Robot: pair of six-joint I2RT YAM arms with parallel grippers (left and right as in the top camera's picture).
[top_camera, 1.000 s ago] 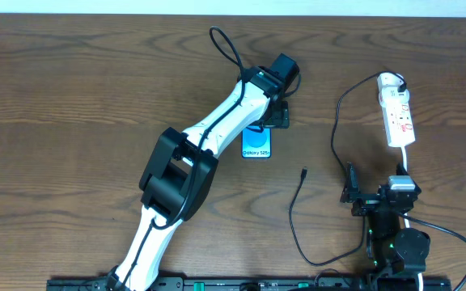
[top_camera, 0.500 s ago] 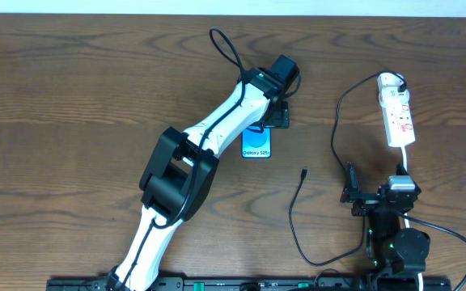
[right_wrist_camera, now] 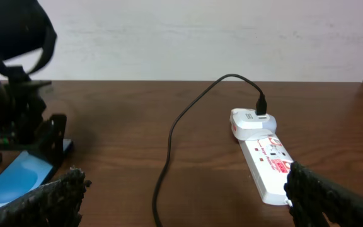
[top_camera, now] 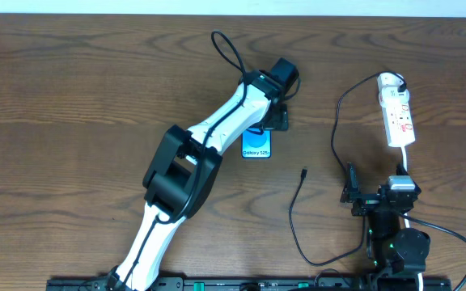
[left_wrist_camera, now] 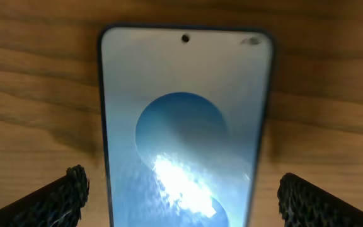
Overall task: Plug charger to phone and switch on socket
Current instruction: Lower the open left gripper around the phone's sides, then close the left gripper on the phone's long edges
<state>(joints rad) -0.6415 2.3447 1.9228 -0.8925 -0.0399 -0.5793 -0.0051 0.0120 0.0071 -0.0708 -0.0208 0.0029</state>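
The phone (top_camera: pixel 256 145) lies flat on the table, blue screen up, its far half under my left gripper (top_camera: pixel 275 118). In the left wrist view the phone (left_wrist_camera: pixel 184 120) lies between the spread fingers (left_wrist_camera: pixel 62 197) of my open left gripper (left_wrist_camera: pixel 184 205). The charger's black cable (top_camera: pixel 292 222) lies loose with its connector tip (top_camera: pixel 303 172) right of the phone. Its plug (right_wrist_camera: pixel 261 104) sits in the far end of the white socket strip (top_camera: pixel 398 113). My right gripper (top_camera: pixel 379 192) is open and empty, near the strip's (right_wrist_camera: pixel 268 161) near end.
The white cord (top_camera: pixel 408 166) runs from the strip toward my right arm. The black cable (right_wrist_camera: pixel 172 145) crosses the table between the right gripper (right_wrist_camera: pixel 184 200) and the far wall. The left arm (top_camera: pixel 209 133) spans the table's middle.
My left arm has shifted very slightly over the phone. The phone, cable, strip and right arm have not moved.
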